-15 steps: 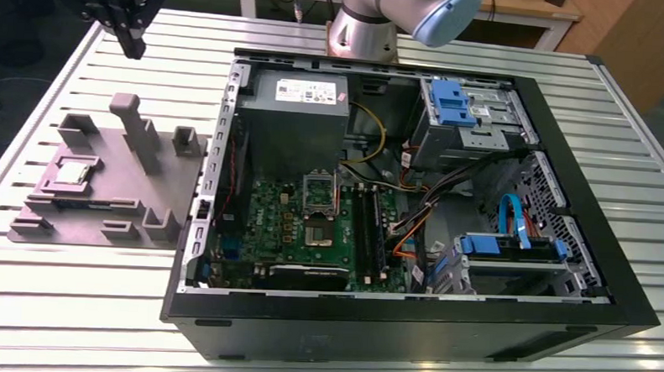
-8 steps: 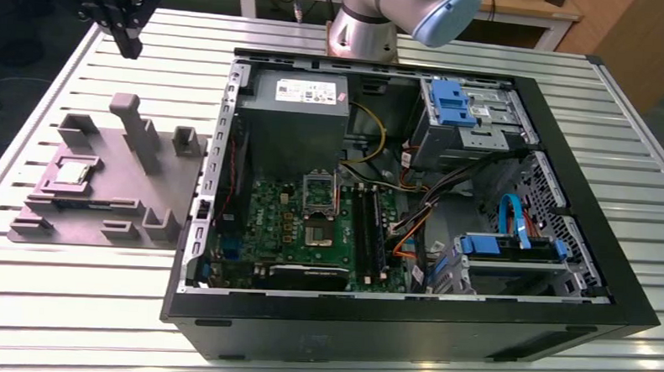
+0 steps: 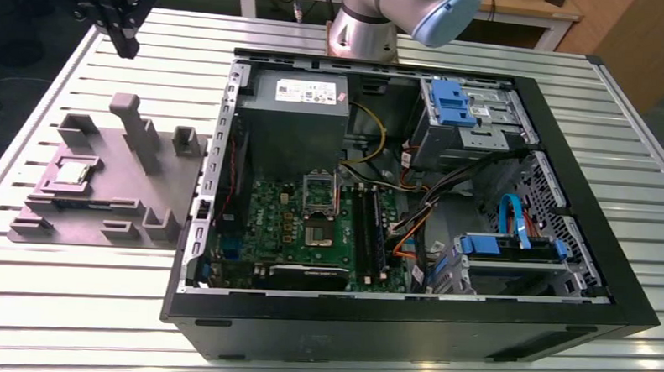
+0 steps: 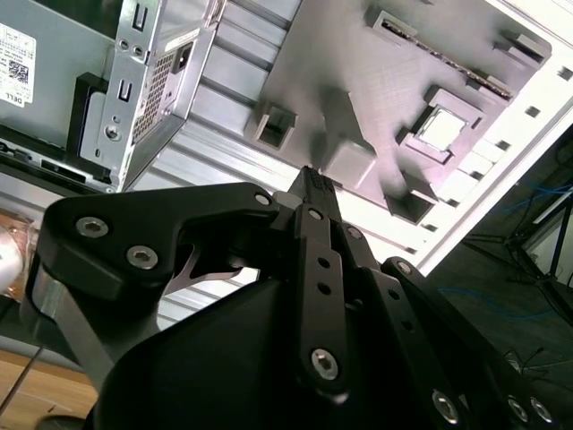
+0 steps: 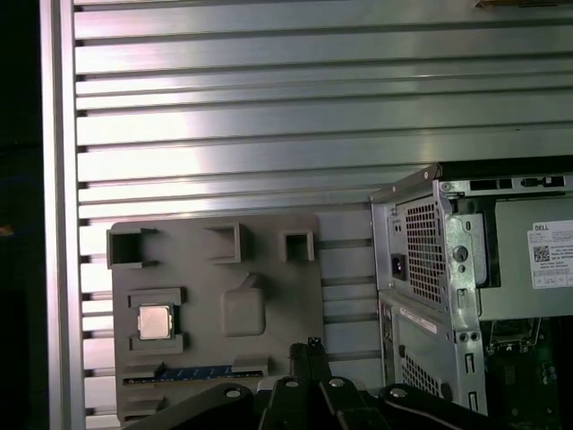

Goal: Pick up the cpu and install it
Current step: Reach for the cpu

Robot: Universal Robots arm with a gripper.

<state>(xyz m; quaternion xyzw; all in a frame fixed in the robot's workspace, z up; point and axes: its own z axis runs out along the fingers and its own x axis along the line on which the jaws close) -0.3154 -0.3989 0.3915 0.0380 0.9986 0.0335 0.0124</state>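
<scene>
The cpu (image 3: 75,172) (image 4: 445,128) (image 5: 155,322) lies in a square recess of the block (image 3: 141,196), on the exterior view's left of the open case (image 3: 560,103) on the desk (image 3: 437,363). My hand (image 3: 125,51) (image 4: 313,177) (image 5: 310,345) hangs above, closed together and gripping nothing. The exterior view shows the socket (image 3: 318,207) inside the case.

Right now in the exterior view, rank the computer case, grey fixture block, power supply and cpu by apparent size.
Largest to smallest:
1. computer case
2. grey fixture block
3. power supply
4. cpu

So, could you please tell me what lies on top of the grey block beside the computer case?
The cpu lies flat in a square recess on the block, among upright posts. Whatever is beneath the cpu is covered.
</scene>
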